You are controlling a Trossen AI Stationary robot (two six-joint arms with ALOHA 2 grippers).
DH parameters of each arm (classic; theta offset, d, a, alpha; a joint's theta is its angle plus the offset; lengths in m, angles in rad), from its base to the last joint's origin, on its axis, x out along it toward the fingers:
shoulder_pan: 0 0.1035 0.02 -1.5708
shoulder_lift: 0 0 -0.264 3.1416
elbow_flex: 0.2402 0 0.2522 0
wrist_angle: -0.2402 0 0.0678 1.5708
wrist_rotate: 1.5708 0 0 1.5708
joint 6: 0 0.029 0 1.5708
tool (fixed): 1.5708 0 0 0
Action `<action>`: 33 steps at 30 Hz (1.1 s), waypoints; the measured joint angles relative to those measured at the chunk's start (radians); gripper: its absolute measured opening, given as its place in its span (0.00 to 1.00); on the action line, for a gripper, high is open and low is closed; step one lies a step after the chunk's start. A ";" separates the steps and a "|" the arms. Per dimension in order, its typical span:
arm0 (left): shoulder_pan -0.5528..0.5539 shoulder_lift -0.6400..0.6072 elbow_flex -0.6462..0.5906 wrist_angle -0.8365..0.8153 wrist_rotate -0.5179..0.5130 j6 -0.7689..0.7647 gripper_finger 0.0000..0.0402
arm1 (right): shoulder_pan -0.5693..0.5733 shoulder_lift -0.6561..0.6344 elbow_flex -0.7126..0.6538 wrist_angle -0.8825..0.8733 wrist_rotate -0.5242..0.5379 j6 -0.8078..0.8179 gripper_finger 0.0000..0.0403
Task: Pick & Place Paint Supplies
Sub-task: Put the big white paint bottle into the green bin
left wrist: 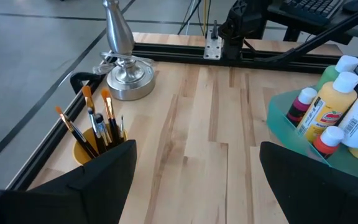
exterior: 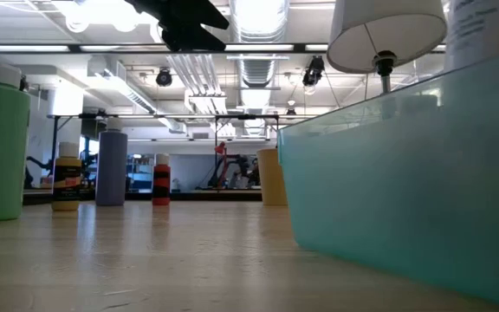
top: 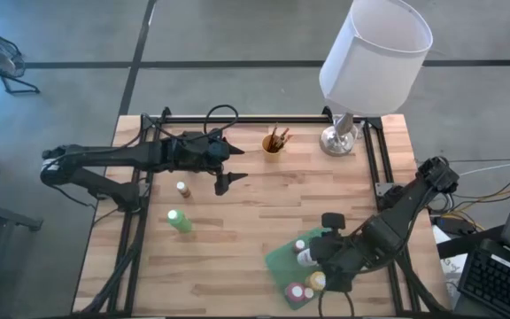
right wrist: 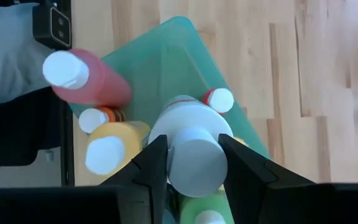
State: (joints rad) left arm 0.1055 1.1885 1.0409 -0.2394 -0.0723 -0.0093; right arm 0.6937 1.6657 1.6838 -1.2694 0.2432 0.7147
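My right gripper (right wrist: 193, 177) hangs over the green tray (top: 283, 259) near the table's near right, shut on a large white bottle (right wrist: 188, 121). Around that bottle the tray holds a pink-red bottle (right wrist: 92, 81), a yellow one (right wrist: 114, 149) and smaller ones. My left gripper (top: 228, 182) hovers open and empty above the table's middle. A green bottle (top: 180, 221) and a small white-capped brown bottle (top: 182, 189) stand upright on the wood, left of centre. A yellow cup of thin brushes (left wrist: 98, 134) stands near the far edge. My right gripper pinches the large white bottle by its white cap (right wrist: 194, 163), one finger on each side. The fingers come from above, pointing down. The bottle stands upright among the others in the tray; whether its base rests on the tray floor is hidden by the bottle itself.
A lamp with a white shade and a silver base (top: 339, 137) stands at the far right, close to the brush cup. A black frame rail (left wrist: 166, 46) runs along the table's far and side edges. Bare wood lies between the two loose bottles and the tray.
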 joint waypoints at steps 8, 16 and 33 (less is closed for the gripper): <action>0.000 0.000 0.000 0.000 0.000 -0.003 0.86 | 0.030 0.000 -0.013 -0.002 0.020 0.039 0.28; 0.000 0.000 0.000 -0.003 0.000 -0.015 0.86 | 0.036 0.000 -0.074 0.000 0.013 0.069 0.28; 0.000 0.000 0.000 0.000 0.000 -0.026 0.86 | 0.062 0.000 -0.156 0.034 0.006 0.099 0.28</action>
State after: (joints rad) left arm 0.1055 1.1889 1.0409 -0.2390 -0.0723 -0.0353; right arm 0.7555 1.6657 1.5283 -1.2356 0.2496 0.8136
